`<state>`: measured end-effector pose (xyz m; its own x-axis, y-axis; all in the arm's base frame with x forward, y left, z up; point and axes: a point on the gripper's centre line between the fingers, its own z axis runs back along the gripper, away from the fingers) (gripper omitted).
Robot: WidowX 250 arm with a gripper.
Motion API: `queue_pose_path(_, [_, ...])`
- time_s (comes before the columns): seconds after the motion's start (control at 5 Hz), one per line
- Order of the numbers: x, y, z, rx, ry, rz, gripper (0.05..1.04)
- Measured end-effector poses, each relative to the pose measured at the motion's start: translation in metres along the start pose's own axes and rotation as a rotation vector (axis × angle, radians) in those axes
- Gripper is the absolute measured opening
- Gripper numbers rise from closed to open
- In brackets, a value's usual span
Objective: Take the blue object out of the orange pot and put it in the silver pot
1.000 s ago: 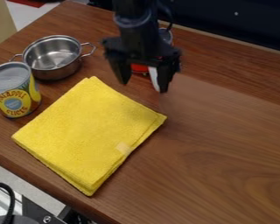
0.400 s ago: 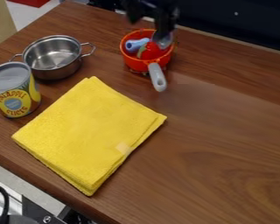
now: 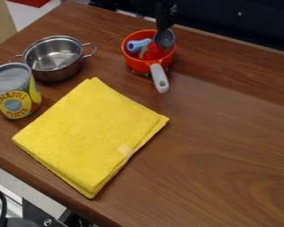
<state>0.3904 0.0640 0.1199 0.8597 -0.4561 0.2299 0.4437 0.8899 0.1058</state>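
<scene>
light-blue tube to be lifted clear of its crowded pot

the light-blue tube (image 3: 138,45) is seen in the orange saucepan (image 3: 127,53), near the worktop's (image 3: 221,133) far edge. it lies aslant at the wall nearer the left edge, its hollow end outward, with a red object (image 3: 153,51) beside it and a round grey utensil (image 3: 165,38) past that. the black gripper (image 3: 164,18) is seen above the utensil's side of the saucepan; whether its jaws are wide, narrow or holding anything cannot be told.

the step in hand is judged to be the grasp. the gripper should be centred over the tube rather than the utensil, turned so that the tube is pinched across its width, and lowered just inside the rim. the red object should be left unpinched, and the grey handle (image 3: 159,79) unknocked, lest the saucepan be swung round. a straight lift is advised until the rim is cleared; then the tube can be carried to the silver pot (image 3: 54,58), by the left edge, and let go low inside.
</scene>
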Motion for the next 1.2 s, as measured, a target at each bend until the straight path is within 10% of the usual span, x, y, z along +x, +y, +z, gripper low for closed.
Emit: queue_pose_path(1.2, [0.013,0.002,-0.038,0.023,0.020,-0.125,0.998])
